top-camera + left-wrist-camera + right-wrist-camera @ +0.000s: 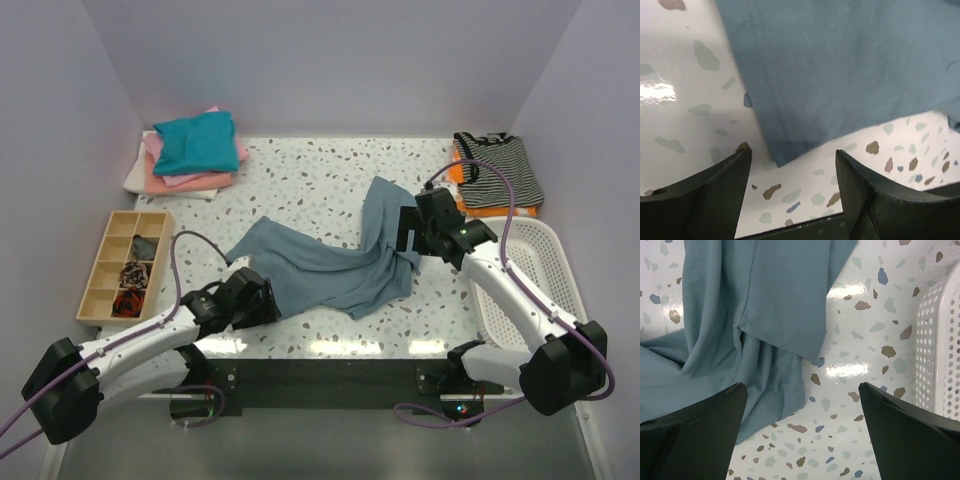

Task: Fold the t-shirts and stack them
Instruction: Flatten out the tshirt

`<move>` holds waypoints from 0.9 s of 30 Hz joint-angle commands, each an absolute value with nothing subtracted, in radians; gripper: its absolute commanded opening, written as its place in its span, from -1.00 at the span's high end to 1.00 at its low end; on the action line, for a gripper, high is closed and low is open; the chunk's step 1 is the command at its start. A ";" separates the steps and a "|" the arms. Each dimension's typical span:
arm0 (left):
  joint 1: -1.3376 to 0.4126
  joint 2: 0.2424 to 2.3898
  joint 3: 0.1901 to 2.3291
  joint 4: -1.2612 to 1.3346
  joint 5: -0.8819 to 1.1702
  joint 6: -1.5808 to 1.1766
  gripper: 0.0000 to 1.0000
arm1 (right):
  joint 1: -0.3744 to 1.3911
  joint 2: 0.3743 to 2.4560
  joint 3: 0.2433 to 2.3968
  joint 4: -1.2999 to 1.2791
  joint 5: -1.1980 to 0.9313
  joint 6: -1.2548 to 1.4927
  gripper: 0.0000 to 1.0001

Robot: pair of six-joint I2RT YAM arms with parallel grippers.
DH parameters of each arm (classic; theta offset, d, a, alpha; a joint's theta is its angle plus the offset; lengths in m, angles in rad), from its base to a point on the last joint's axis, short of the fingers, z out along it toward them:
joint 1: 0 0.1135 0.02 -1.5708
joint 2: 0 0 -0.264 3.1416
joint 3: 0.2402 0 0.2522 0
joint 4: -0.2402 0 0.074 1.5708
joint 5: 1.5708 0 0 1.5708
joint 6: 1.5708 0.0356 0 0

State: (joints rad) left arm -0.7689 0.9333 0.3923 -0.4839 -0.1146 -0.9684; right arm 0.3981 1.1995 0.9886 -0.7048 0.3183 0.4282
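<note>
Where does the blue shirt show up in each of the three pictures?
Top external: blue shirt crumpled mid-table.
Left wrist: its hemmed corner, top and centre.
Right wrist: bunched at upper left.
Shared landmark: the speckled table.

Seeing large slate-blue cloth t-shirt sprawling unfolded and rumpled across table middle, one part stretching toward far right. Noting folded stack sitting at far-left corner: teal shirt lying on top, pink shirt beneath, white shirt at bottom.
</note>
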 commanded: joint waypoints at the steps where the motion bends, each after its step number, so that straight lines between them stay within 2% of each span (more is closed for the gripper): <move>1: -0.782 0.983 0.354 -0.448 -0.244 -1.075 -0.42 | 0.400 1.206 0.999 -0.693 0.324 0.408 -0.97; 4: -0.788 1.072 0.354 -0.384 -0.256 -1.075 -0.32 | 0.399 1.229 0.986 -0.675 0.359 0.411 -0.97; 6: -0.795 1.118 0.360 -0.315 -0.256 -1.062 0.05 | 0.397 1.253 0.966 -0.657 0.377 0.410 -0.97; 7: -0.795 1.158 0.365 -0.292 -0.253 -1.055 0.34 | 0.393 1.265 0.963 -0.641 0.385 0.416 -0.97; 8: -0.796 1.176 0.370 -0.246 -0.249 -1.046 0.71 | 0.388 1.290 0.957 -0.634 0.379 0.416 -0.97; 10: -0.798 1.218 0.391 -0.215 -0.242 -1.034 1.00 | 0.365 1.322 0.950 -0.585 0.353 0.423 -0.97; 14: -0.798 1.201 0.455 -0.250 -0.261 -0.990 1.00 | 0.278 1.410 0.930 -0.494 0.252 0.437 -0.97; 17: -0.798 1.105 0.523 -0.348 -0.310 -0.965 1.00 | 0.178 1.460 0.925 -0.414 0.105 0.439 -0.88; 24: -0.798 0.974 0.733 -0.554 -0.416 -0.928 1.00 | 0.140 1.565 0.968 -0.368 0.002 0.449 -0.53; 27: -0.798 0.945 0.758 -0.577 -0.417 -0.925 1.00 | 0.126 1.580 0.943 -0.330 -0.060 0.466 -0.26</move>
